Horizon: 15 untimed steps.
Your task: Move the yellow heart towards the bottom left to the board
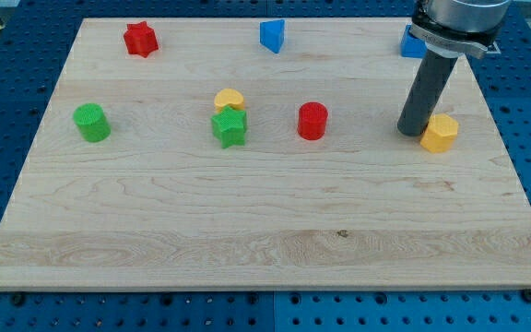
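Camera view: yellow heart [230, 99] near board [247, 240] centre, touching green star [230, 128] at its 6 o'clock, blocking any push toward 7 o'clock. My tip [410, 130] far off at 3 o'clock, beside yellow hexagon [440, 133]; no pincer fitted. Red cylinder [312, 121] between.

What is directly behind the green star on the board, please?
The yellow heart sits just behind the green star, touching it; the star covers the heart's lower edge. My tip is far off at the view's right, beside the yellow hexagon block.
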Each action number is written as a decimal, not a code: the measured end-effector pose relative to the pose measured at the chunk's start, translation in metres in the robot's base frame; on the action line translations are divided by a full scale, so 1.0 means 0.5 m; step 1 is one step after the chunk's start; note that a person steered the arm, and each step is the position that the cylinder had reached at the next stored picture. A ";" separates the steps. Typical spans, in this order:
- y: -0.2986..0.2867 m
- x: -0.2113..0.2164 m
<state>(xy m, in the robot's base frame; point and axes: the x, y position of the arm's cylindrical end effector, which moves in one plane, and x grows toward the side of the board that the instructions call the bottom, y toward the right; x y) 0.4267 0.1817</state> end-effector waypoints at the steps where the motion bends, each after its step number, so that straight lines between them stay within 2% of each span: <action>1: 0.012 0.003; 3: -0.113 0.003; 5: -0.159 -0.018; 6: -0.206 -0.107; 7: -0.298 -0.137; 12: -0.502 -0.110; 15: -0.559 -0.073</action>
<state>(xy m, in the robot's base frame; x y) 0.3900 -0.0976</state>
